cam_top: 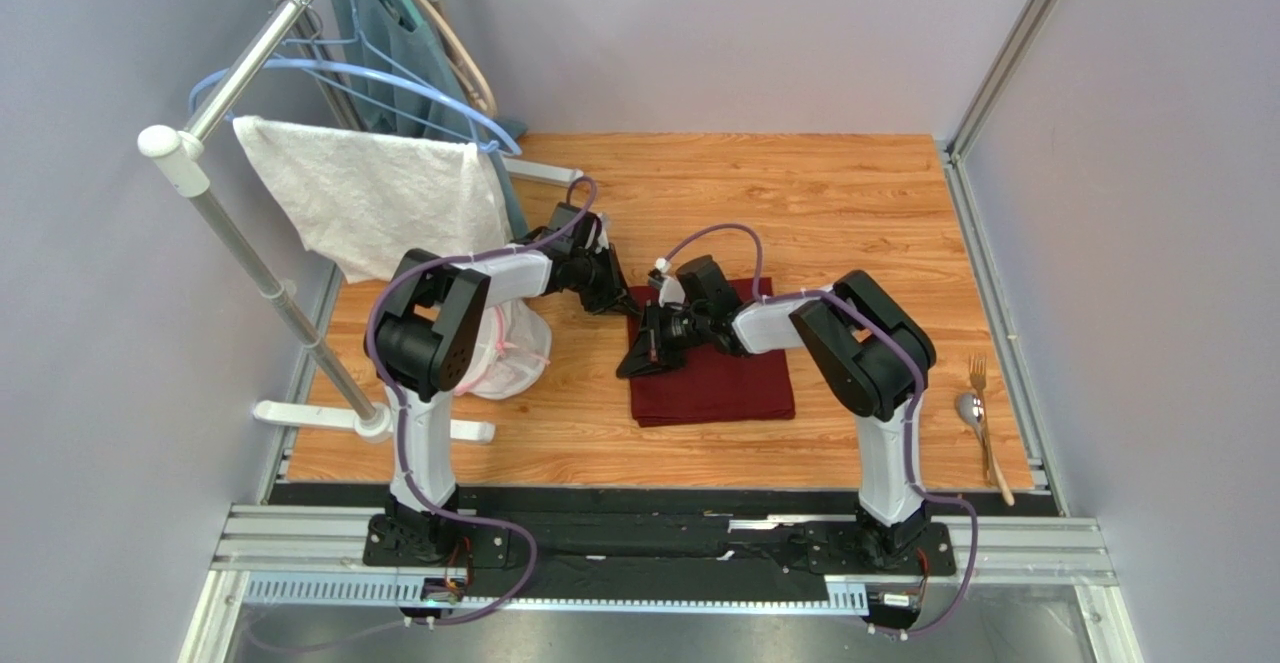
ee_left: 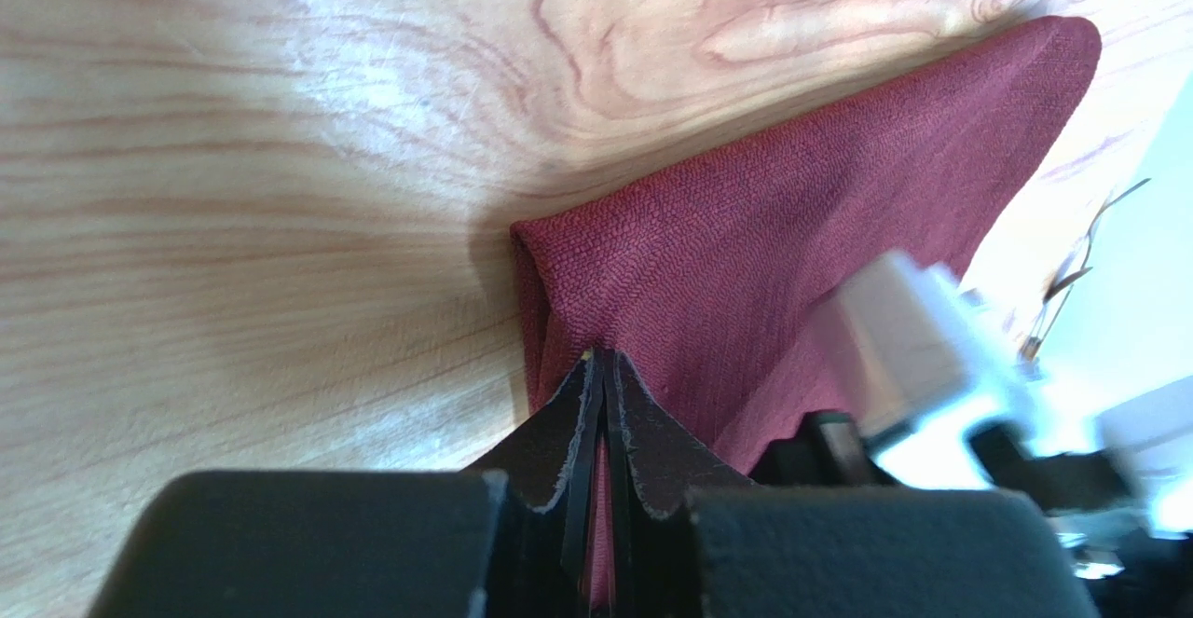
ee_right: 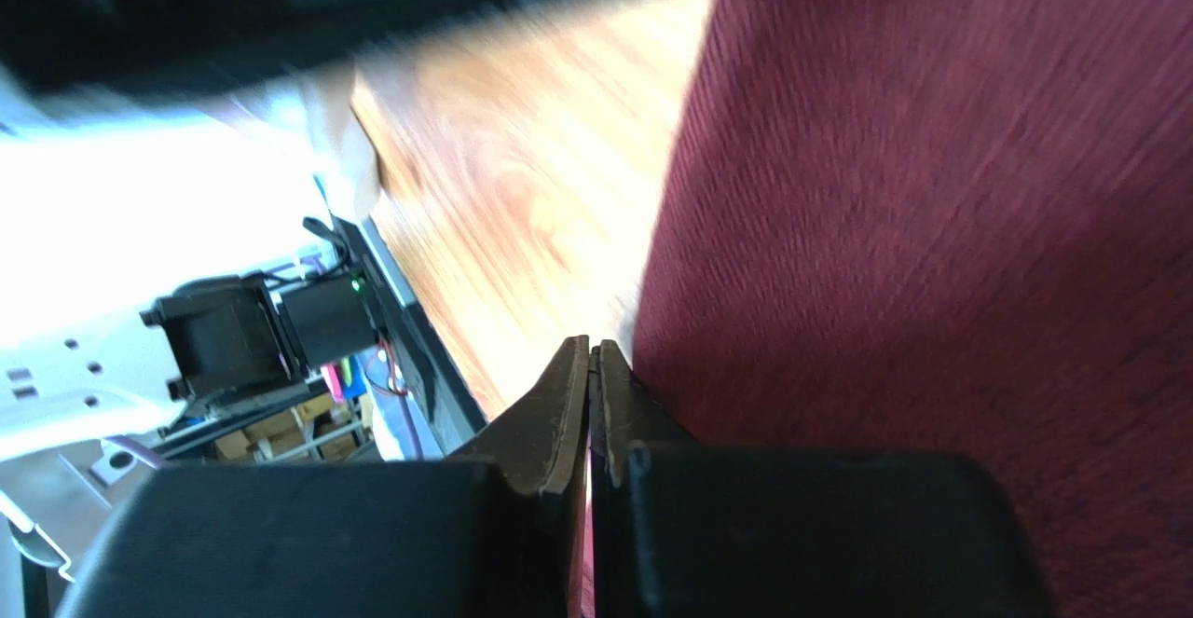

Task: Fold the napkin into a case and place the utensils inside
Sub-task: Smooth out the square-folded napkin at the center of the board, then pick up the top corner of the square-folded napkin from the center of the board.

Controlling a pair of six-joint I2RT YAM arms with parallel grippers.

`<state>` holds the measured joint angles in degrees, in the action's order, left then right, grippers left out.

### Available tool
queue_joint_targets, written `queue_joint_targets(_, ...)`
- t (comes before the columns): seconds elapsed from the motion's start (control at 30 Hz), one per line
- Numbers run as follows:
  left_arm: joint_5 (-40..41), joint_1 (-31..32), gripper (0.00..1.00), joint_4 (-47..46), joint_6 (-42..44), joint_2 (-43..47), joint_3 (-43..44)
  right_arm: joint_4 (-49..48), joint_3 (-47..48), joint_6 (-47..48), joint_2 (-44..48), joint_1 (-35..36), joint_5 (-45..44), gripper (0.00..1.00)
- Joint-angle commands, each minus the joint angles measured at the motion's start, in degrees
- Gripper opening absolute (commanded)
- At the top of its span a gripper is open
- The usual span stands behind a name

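Observation:
The maroon napkin [cam_top: 718, 375] lies mid-table as a partly folded rectangle. My left gripper [cam_top: 621, 300] is shut on its far left corner; in the left wrist view the cloth [ee_left: 784, 227] rises in a lifted fold into the closed gripper [ee_left: 605, 361]. My right gripper [cam_top: 643, 359] is shut on the napkin's left edge; in the right wrist view the cloth [ee_right: 952, 227] spreads to the right of the closed gripper [ee_right: 590, 350], a sliver of red between the fingers. The fork [cam_top: 980, 390] and spoon [cam_top: 977, 420] lie side by side at the table's right edge, untouched.
A white textured towel [cam_top: 368, 191] hangs on a rack [cam_top: 256, 266] at the left, with blue hangers [cam_top: 376, 71] behind it. A white mesh bag [cam_top: 508, 356] sits under my left arm. Grey walls close in both sides of the wooden table [cam_top: 781, 198].

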<state>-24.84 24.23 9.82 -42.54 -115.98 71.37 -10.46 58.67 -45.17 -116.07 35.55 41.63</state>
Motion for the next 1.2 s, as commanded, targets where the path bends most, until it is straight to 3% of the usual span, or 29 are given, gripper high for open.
queue_joint_targets(0.0,1.6,-0.4,0.09,0.2,1.1,-2.1,1.7,-7.0,-3.8,-1.8,1.8,0.7,1.8,0.02)
queue_joint_targets(0.47,2.1,-0.8,0.09,3.5,3.2,-3.3,4.7,-23.7,-25.0,-11.1,6.9,8.5,-0.5,0.0)
queue_joint_targets(0.6,2.3,-0.7,0.09,5.9,5.4,-2.7,6.5,-27.2,-32.2,-15.6,15.6,9.6,-2.3,0.0)
queue_joint_targets(0.67,2.6,-0.3,0.13,7.0,5.6,-0.2,6.8,-22.7,-34.5,-15.9,21.3,6.7,-3.6,0.03)
queue_joint_targets(0.7,2.9,0.1,0.15,7.6,6.2,0.8,6.8,-10.0,-34.2,-12.0,25.6,5.5,-6.9,0.05)
queue_joint_targets(0.73,3.1,0.5,0.2,9.2,6.5,2.1,7.1,0.4,-30.8,-8.7,33.6,4.4,-10.8,0.12)
queue_joint_targets(0.77,3.6,0.9,0.23,10.0,6.9,4.9,7.1,11.0,-27.7,-5.5,37.8,3.0,-22.3,0.2)
queue_joint_targets(0.8,5.0,1.9,0.26,10.9,7.6,6.6,6.9,29.7,-24.8,0.8,41.0,2.9,-28.7,0.3)
queue_joint_targets(0.83,5.4,2.3,0.3,12.6,7.8,8.1,6.5,36.9,-22.1,1.7,45.4,2.8,-34.9,0.53)
queue_joint_targets(0.87,5.8,2.8,0.31,13.2,8.1,11.4,6.1,43.3,-17.8,1.9,46.7,1.3,-45.1,0.63)
queue_joint_targets(0.9,6.2,4.1,0.32,13.7,8.7,12.9,5.6,51.3,-16.8,2.1,47.9,-0.5,-47.4,0.68)
queue_joint_targets(0.93,6.5,4.9,0.32,14.5,9.3,14.4,4.3,53.2,-16.4,2.9,50.3,-5.3,-47.9,0.72)
queue_joint_targets(1.0,7.3,8.1,0.33,14.9,10.2,18.2,2.5,53.6,-18.1,3.8,52.7,-10.6,-44.6,0.72)
queue_joint_targets(1.07,7.7,10.7,0.3,14.5,10.2,20.5,-0.9,53.4,-19.1,3.9,54.5,-16.5,-43.0,0.66)
queue_joint_targets(1.17,11.1,15.9,0.26,13.6,9.9,21.8,-5.2,53.2,-19.0,3.2,54.5,-18.3,-42.9,0.59)
